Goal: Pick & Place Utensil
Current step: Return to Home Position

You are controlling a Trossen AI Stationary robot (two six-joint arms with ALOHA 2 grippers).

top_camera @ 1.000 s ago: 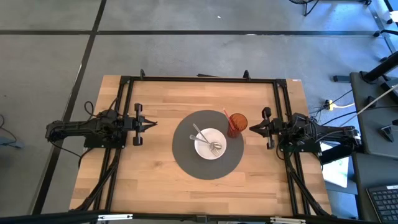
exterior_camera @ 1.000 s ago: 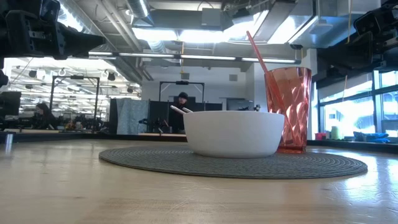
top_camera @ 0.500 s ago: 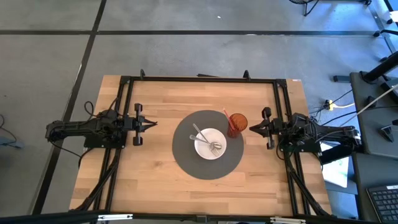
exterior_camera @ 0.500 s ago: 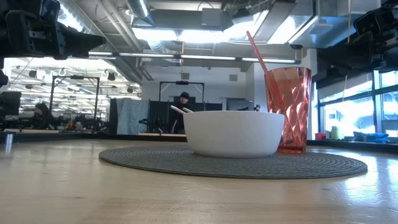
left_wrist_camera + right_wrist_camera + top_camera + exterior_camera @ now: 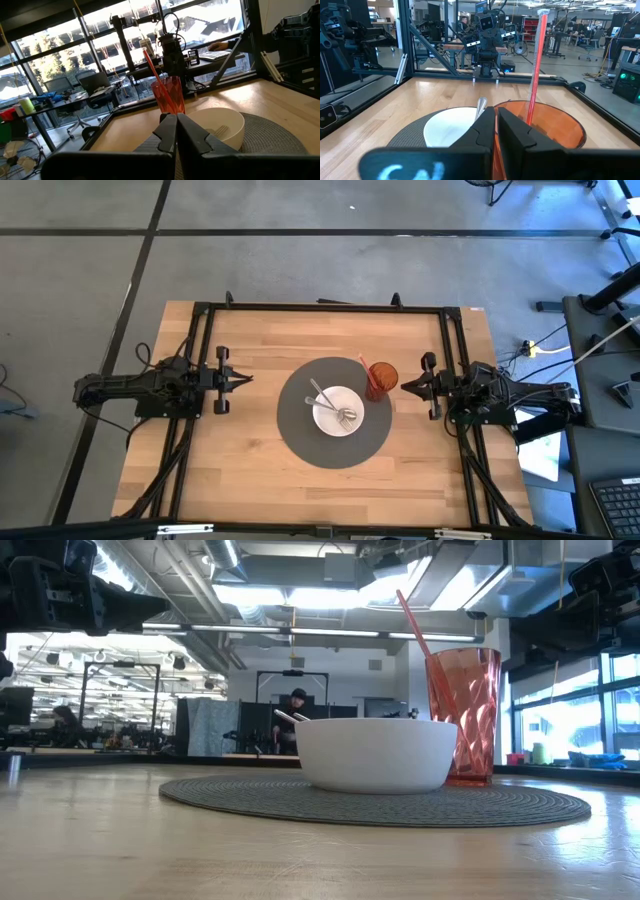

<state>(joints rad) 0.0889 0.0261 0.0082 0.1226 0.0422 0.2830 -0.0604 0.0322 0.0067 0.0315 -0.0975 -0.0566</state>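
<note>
The mat (image 5: 300, 442) lies mid-table and everything is set out from it. On its middle stands the bowl (image 5: 375, 755), with two silver utensils (image 5: 322, 396) leaning inside. Their handles rest over the rim, so they look placed rather than dropped. I cannot tell which one is the fork. Behind the bowl, at the mat's right rim, the cup (image 5: 381, 377) stands upright, and the straw (image 5: 415, 625) slants out of its top. Whether its base sits wholly on the mat is unclear.

Nothing is left to carry, which fits how the arms are parked. The left gripper (image 5: 243, 379) sits well left of the mat and the right gripper (image 5: 405, 384) just right of it, close by the cup. Both are level and point inward. Each wrist view shows its two fingers pressed together on nothing. I judge the job done apart from settling at rest.

The table (image 5: 220, 470) is pale wood planking, bare around the mat, inside a black frame (image 5: 320, 307). Beyond the mat's far side is an open workshop with ceiling lights, windows to the right, other rigs and a person (image 5: 295, 705) far off.
</note>
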